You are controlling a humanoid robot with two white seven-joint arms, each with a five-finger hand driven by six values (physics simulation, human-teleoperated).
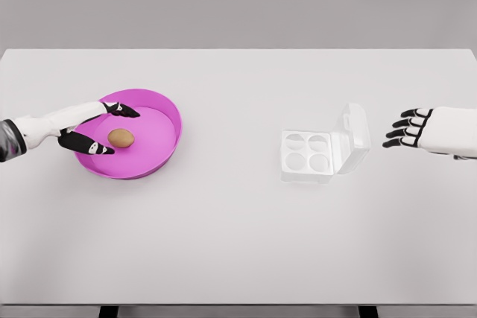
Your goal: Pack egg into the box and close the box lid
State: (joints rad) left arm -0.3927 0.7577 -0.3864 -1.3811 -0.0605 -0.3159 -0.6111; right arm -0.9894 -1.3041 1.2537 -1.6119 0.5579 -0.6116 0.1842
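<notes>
Reaching into the pink bowl [160, 150], the left hand [93, 130] has its fingers spread either side of the brown egg [121, 138], not yet touching it as far as I can tell. To do this grasp well, it should close gently and evenly around the egg's middle, then lift straight up clear of the rim. Well apart to the right, the white box [307, 153] sits with its lid open and 4 cups empty, the right hand [408, 129] hovering beside it, fingers loosely curled on nothing.
</notes>
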